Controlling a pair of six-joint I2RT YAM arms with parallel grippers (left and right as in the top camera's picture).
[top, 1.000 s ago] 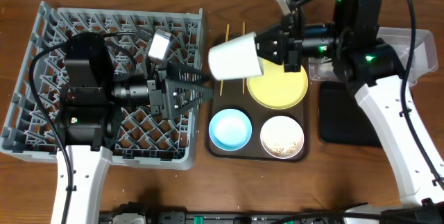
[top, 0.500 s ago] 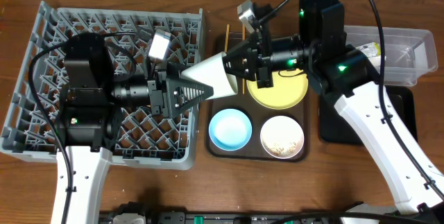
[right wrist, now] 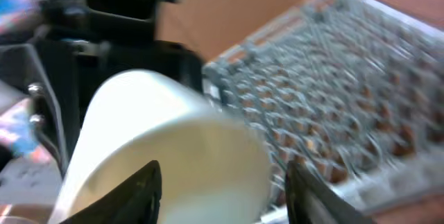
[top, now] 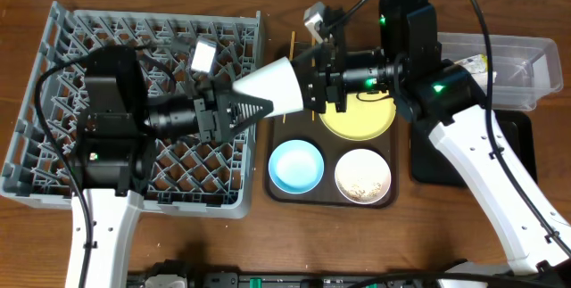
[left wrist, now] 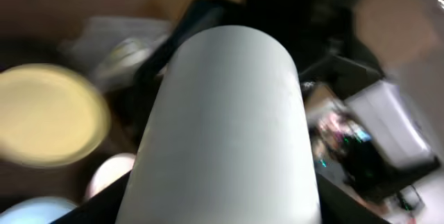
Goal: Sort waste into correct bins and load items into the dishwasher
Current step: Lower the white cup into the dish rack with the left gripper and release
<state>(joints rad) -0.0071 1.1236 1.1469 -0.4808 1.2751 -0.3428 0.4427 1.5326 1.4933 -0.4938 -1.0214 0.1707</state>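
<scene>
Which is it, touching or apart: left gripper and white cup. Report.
Touching. Overhead, the left gripper overlaps the white cup; left wrist view shows it in the jaws.

Rack [top: 53,83] left, serving tray [top: 329,176] centre, tub [top: 522,65] and flat bin [top: 433,163] right

The cup [top: 272,87] was held over the rack's right edge; on the serving tray the plate [top: 366,120] was set behind the left bowl [top: 295,166] and right bowl [top: 363,176]; the tub was placed behind the flat bin.

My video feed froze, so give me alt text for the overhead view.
A white cup lies sideways in mid-air, gripped by the left jaws, its other end between the right jaws, beside the right edge of the grey dish rack. Below it, a brown tray holds a yellow plate, blue bowl and white bowl.
</scene>
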